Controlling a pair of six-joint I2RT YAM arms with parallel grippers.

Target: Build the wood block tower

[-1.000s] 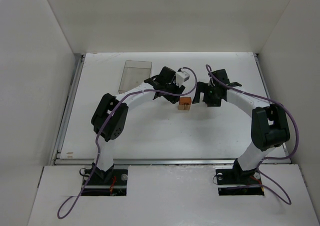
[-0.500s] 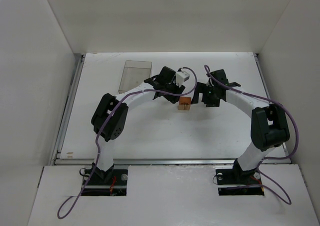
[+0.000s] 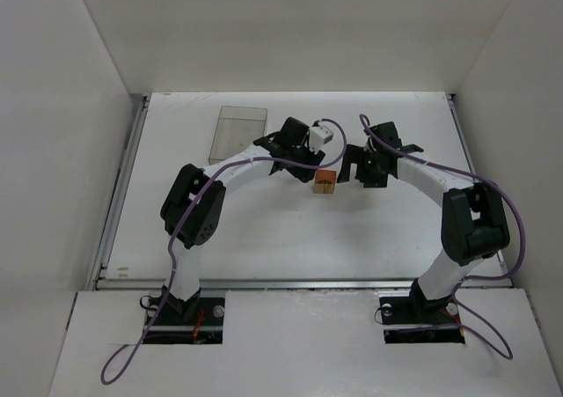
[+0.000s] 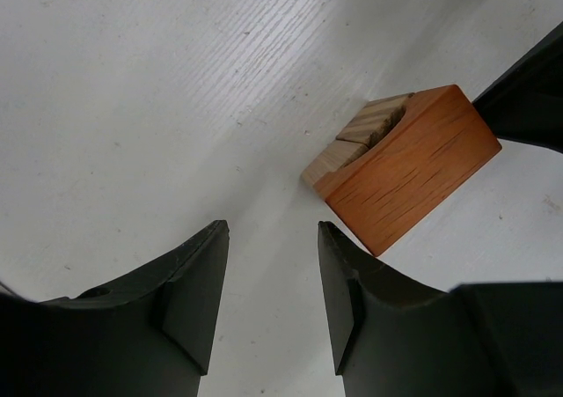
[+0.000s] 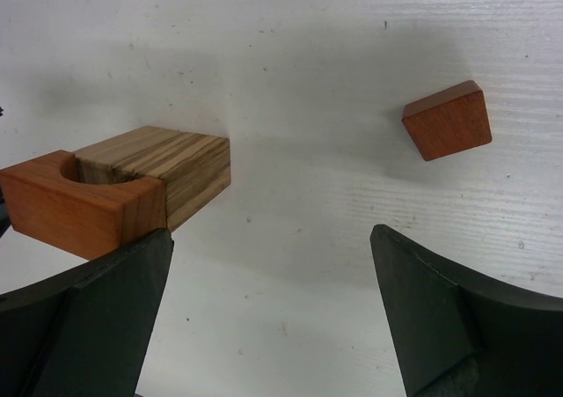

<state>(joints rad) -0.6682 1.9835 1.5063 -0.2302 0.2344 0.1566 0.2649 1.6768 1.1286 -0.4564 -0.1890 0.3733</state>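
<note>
The wood block tower point(image 3: 325, 182) is a small group on the table between both grippers. In the left wrist view it is a reddish-orange block point(image 4: 409, 168) with tan blocks point(image 4: 369, 124) behind it. In the right wrist view the orange piece point(image 5: 84, 203) has a round notch and sits against a striped tan block point(image 5: 163, 164). A separate small reddish block point(image 5: 447, 120) lies apart to the right. My left gripper point(image 4: 271, 230) is open and empty, just short of the group. My right gripper point(image 5: 273, 234) is wide open and empty, its left finger beside the orange piece.
A clear plastic rectangular box point(image 3: 237, 133) lies at the back left of the table. White walls enclose the table on three sides. Both arms arch inward over the middle, with purple cables hanging along them.
My right gripper has not moved. The left arm and the blocks have not moved.
</note>
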